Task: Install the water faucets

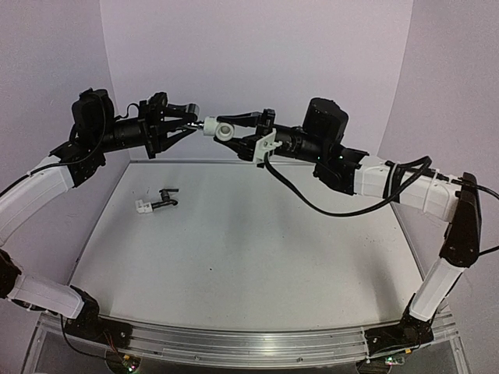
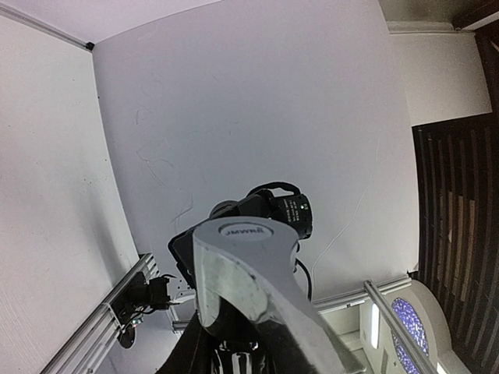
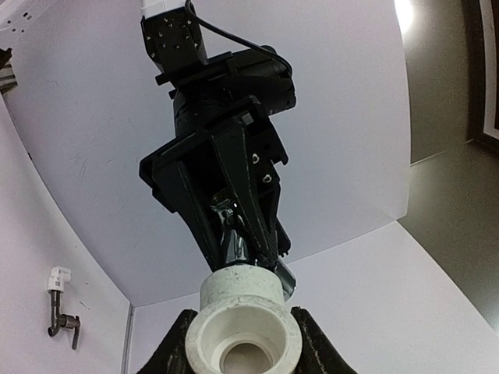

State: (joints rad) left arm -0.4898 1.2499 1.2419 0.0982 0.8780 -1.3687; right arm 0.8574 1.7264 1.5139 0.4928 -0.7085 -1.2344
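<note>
The dark faucet point(image 1: 162, 201) lies on its side on the left rear part of the surface point(image 1: 249, 265), a white piece point(image 1: 143, 207) on its left end. It is well apart from both arms.

Above it, the left tool point(image 1: 193, 123) is raised in the air and points right. It is pressed together on the silver faucet point(image 2: 245, 280), whose shiny lever fills the bottom of the left wrist view.

The right wrist view shows the faucet's lower end meeting the top of a white fitting point(image 1: 219, 129). How far it sits in, I cannot tell.

The right tool point(image 1: 226, 129) reaches in from the right at the same height and pinches that fitting, one finger point(image 3: 183, 347) against each side, its open bore facing the wrist camera.
</note>
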